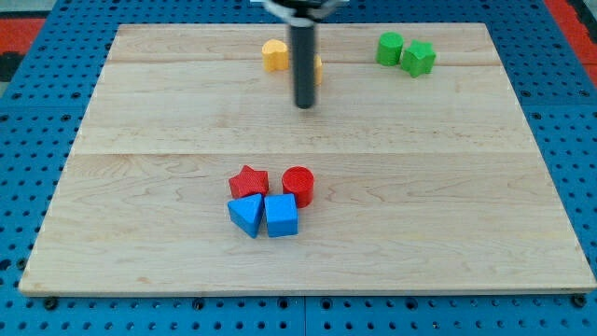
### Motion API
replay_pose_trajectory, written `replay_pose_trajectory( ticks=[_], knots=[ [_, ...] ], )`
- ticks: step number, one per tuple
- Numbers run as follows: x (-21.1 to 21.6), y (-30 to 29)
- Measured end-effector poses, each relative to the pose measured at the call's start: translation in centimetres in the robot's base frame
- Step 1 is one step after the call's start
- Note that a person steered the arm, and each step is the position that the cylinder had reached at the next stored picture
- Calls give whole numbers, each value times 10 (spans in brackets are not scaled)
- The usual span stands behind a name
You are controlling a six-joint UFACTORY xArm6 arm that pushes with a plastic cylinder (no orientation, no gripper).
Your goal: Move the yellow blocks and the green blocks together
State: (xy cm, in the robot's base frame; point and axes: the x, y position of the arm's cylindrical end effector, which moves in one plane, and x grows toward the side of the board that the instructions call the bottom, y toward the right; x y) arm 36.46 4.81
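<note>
You see a wooden surface (140, 187) lying on a blue pegboard (37, 140). My tip (304, 105) sits in the upper middle of the frame, just below and between 2 yellow blocks. This arm has no jaws, only the dark rod, so nothing is held.

The yellow block (274, 55) on the rod's left stands clear in view. The second yellow block (317, 68) is mostly hidden behind the rod, so you cannot tell its shape.

At the upper right, the green cylinder (390, 48) and the green block (419, 59) touch each other, well apart from the yellow pair.

Low in the middle of the frame, 4 blocks cluster: a red star (248, 181), a red cylinder (298, 185), a blue triangle (246, 215) and a blue cube (281, 216).
</note>
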Motion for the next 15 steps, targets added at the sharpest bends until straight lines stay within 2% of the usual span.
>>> replay_pose_trajectory(
  ticks=[1,2,3,4,5,6,7,8,9,10,11,12,13,14,15],
  knots=[
    [-25,127],
    [-89,181],
    [-112,122],
    [-113,37],
    [-118,19],
    [-138,37],
    [-124,-39],
    [-140,6],
    [-133,119],
    [-73,94],
    [-72,32],
    [-91,-17],
    [-112,17],
    [-134,-5],
    [-119,-46]
  ],
)
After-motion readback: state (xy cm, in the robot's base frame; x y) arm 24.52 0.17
